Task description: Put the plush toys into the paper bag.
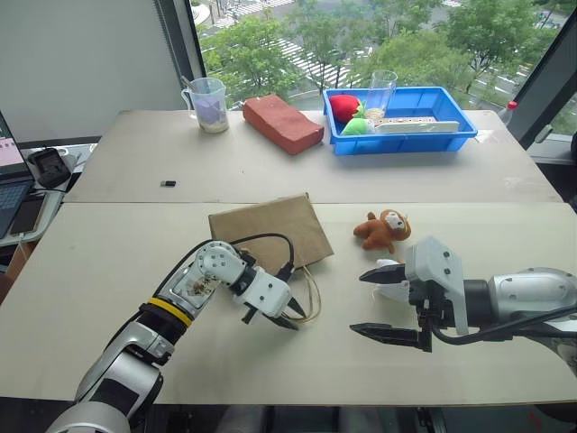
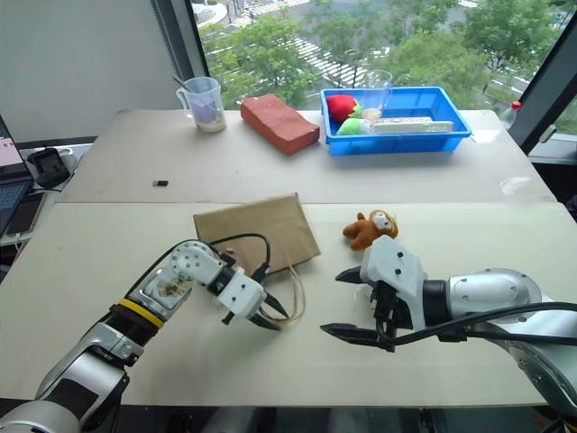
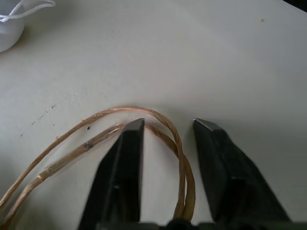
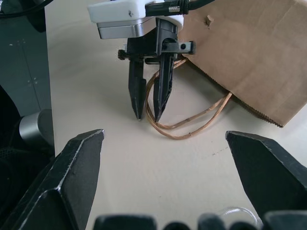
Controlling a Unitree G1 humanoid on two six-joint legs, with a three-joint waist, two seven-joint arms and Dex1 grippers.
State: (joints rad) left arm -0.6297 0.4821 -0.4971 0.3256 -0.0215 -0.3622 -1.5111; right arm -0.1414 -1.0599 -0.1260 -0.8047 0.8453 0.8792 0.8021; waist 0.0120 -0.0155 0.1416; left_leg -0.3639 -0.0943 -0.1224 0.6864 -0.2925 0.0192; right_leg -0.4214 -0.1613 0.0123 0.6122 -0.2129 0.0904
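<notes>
At the counter's far left corner, one clear plastic measuring jug, parked out of the work and likely of no use here. Towards the near edge, left of middle, the left end effector, pressed almost together on the tan twisted-cord handles, with both cords running between its black fingers. Probably gripped there to lift the mouth and open it, since lying flat leaves no way in. Just beyond, near the counter's middle, one brown kraft paper bag, flat on its side, mouth and two cord loops turned toward the near edge. Along the far edge, one reddish-brown brick-shaped block, well apart from the bag. Right of the bag and near it, one orange-brown plush monkey with a tan face, slumped on the counter, touched by nothing and not yet bagged. At the far right corner, one blue plastic tray, holding one red soft fruit, one green soft fruit and one clear glass, seemingly stored there as bystanders. Near the front edge on the right, the right end effector, spread wide and empty, facing the handles, likely waiting to help with the mouth or to fetch the monkey.
</notes>
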